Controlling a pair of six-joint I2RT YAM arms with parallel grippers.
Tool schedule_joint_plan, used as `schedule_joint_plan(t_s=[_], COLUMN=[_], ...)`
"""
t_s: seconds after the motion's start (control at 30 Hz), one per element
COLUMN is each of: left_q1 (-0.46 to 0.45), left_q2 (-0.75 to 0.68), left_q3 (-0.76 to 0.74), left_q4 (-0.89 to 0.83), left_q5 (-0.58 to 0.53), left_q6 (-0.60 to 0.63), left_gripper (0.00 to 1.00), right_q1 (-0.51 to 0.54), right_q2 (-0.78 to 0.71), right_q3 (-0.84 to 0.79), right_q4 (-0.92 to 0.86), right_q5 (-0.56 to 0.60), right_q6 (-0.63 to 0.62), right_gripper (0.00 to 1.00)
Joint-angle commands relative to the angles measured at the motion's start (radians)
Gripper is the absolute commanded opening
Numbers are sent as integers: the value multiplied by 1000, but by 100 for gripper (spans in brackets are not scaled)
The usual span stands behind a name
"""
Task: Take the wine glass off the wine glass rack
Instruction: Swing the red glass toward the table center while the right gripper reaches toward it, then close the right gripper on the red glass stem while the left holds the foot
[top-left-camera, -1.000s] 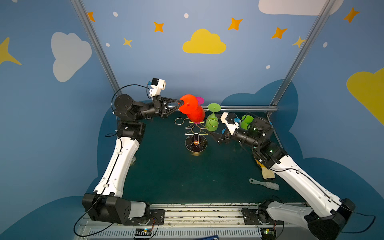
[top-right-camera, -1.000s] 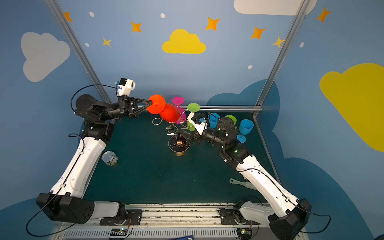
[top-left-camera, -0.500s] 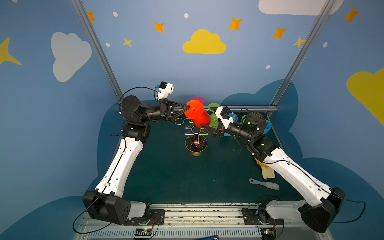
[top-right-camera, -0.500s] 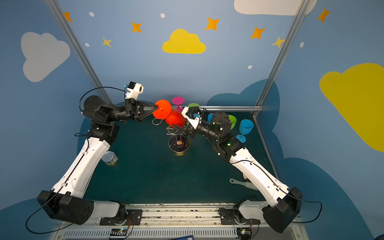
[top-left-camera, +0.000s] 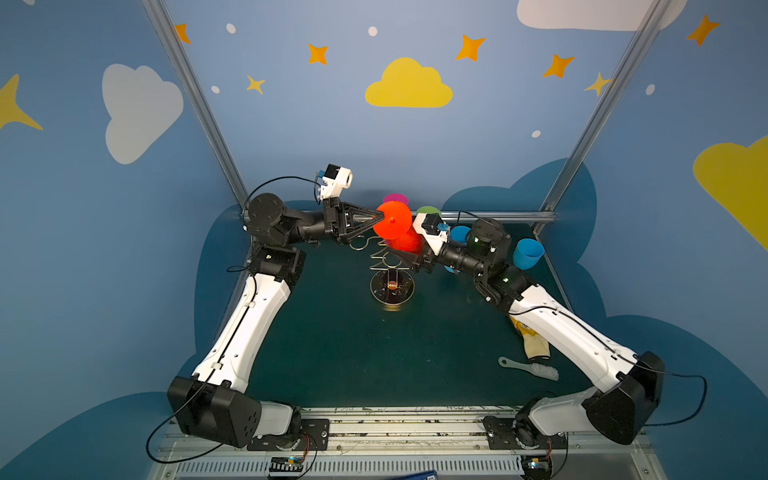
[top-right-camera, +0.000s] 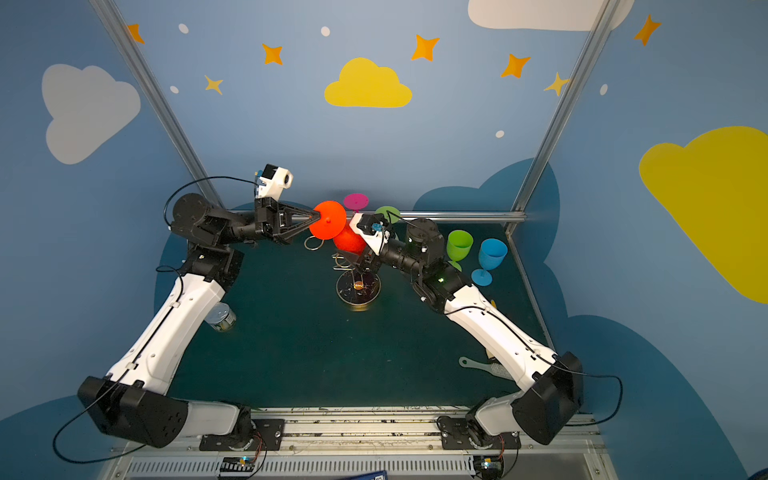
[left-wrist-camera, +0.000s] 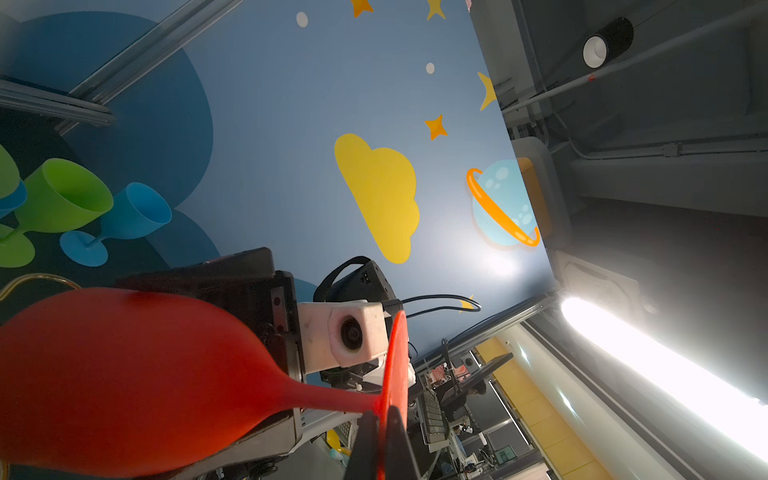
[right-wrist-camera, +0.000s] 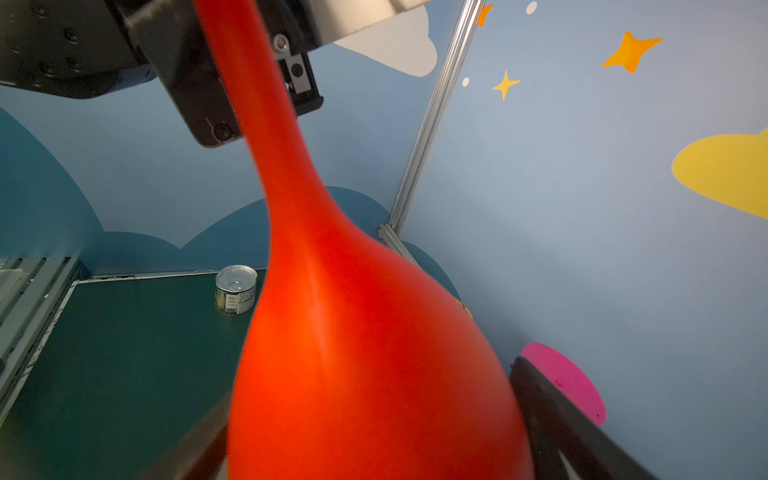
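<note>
Pinching the round foot of the red wine glass (top-left-camera: 392, 224) by its thin edge, the L claw (top-left-camera: 377, 215) is shut tight on it, up in the air. The R claw (top-left-camera: 405, 246) reaches in from the right w/ its jaws wide, one on each side of the glass's fat bowl; can't tell if they touch it. The glass is tipped, foot up & left, bowl down & right, just above the rack (top-left-camera: 392, 287). The rack is a gold wire stand on a round dark base, mid table (top-left-camera: 332, 353). Can't tell if the glass touches the wire arms. A pink foot (top-right-camera: 355, 200) & a green foot (top-right-camera: 390, 212) peek out on the far side. Far right, a green glass (top-right-camera: 459, 245) & a blue glass (top-right-camera: 492, 254) stand up side by side. Near left sits a small can (top-right-camera: 222, 318); near right lies a brush (top-left-camera: 530, 368).
</note>
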Motion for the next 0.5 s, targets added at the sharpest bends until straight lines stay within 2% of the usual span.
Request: schedule_joint_plan(t_s=[0.0,0.13,0.23,0.27,0.37,0.43,0.47], left_q1=[-6,-6,-6,-6,-4,-5,-4], left_q2=[5,12,19,20,23,24,26], left_q3=[-5,-9,-6,-5,9,19,22], left_q4=[69,66,73,74,51,16,-3], left_q5=[3,1,-6,-10,-16,-18,-20], left_q6=[-21,-15,-14,-10,27,65,82], left_gripper=[4,4,4,6,27,32,37], right_q1=[5,7,10,10,9,11,10], right_q2=[-3,-11,-26,-33,-62,-86,-99], right_q3=[31,26,20,17,12,3,0], right_q4=[11,2,-12,-17,-48,-67,-85], right_q5=[-10,-6,8,13,28,46,62], right_q6=[7,6,42,51,79,95,102], right_gripper=[84,78,65,63,54,48,46])
